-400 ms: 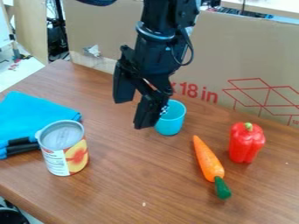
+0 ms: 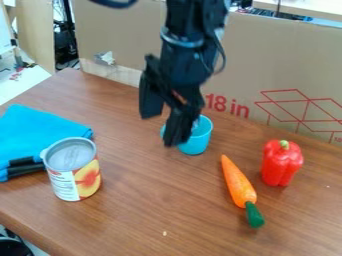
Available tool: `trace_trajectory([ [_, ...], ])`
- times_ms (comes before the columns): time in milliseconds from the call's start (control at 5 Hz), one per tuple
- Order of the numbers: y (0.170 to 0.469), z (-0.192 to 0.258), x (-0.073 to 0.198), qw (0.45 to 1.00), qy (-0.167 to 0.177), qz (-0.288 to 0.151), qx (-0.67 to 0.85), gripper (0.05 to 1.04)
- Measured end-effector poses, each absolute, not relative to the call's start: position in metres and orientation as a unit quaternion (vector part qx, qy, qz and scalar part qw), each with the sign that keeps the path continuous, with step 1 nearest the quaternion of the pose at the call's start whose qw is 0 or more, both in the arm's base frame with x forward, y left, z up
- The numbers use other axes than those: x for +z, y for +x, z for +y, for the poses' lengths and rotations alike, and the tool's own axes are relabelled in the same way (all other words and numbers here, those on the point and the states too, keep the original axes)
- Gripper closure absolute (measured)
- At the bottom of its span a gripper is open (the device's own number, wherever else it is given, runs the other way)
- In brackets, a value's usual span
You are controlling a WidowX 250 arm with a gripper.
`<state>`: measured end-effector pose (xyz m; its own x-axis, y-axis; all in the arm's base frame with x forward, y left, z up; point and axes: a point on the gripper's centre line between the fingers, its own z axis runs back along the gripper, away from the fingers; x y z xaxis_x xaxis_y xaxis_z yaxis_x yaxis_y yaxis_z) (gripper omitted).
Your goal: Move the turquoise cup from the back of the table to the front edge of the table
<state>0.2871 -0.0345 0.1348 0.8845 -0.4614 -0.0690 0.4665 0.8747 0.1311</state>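
The black gripper (image 2: pixel 161 131) hangs above the table (image 2: pixel 153 200) with its jaws spread wide and nothing held between them, one finger overlapping the blue cup (image 2: pixel 202 135), which stands upright toward the table's far edge; whether they touch, I cannot tell. Toward the left edge, a folded blue cloth (image 2: pixel 40 132) lies just beside an upright can (image 2: pixel 75 172). On the right part, an orange carrot (image 2: pixel 238 185) lies with its green end toward the near edge, close to a red pepper (image 2: pixel 280 165) standing stem up.
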Motion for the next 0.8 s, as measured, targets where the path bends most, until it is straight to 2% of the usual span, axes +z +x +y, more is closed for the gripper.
trace_trajectory([
  [200,0.307,-0.030,0.129,0.970,0.050,-0.007,-0.239,0.083],
  [400,0.330,-0.031,0.112,0.971,0.028,-0.025,-0.236,0.083],
  [800,0.356,-0.037,0.086,0.968,0.011,-0.029,-0.249,0.083],
])
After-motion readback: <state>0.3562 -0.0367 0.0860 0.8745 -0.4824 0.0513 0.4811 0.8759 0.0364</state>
